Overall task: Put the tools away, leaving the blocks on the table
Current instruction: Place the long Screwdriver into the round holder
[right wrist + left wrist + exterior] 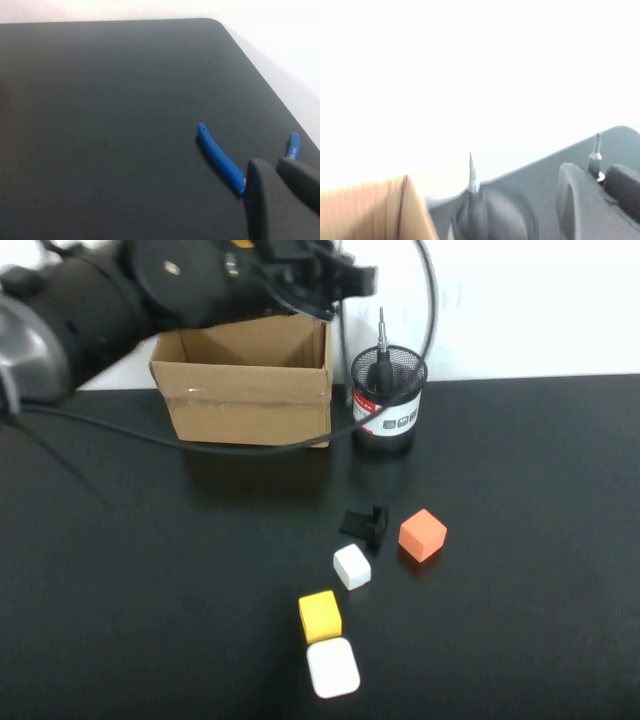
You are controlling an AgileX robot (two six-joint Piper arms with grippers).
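Blocks: four on the table point(120, 640) — one orange point(422, 535), one yellow point(320, 616), two white point(352, 566) point(333, 667), clustered near centre.
Tools: one thin screwdriver point(381, 345) upright in the mesh cup point(388, 400), far centre; one blue-handled pliers point(220, 157) at the right.
Boxes: one cardboard box point(245, 390), left of the cup.
Left gripper point(335, 285): above box and cup; nearly shut.
Right gripper point(280, 192): pressed together, beside the pliers.
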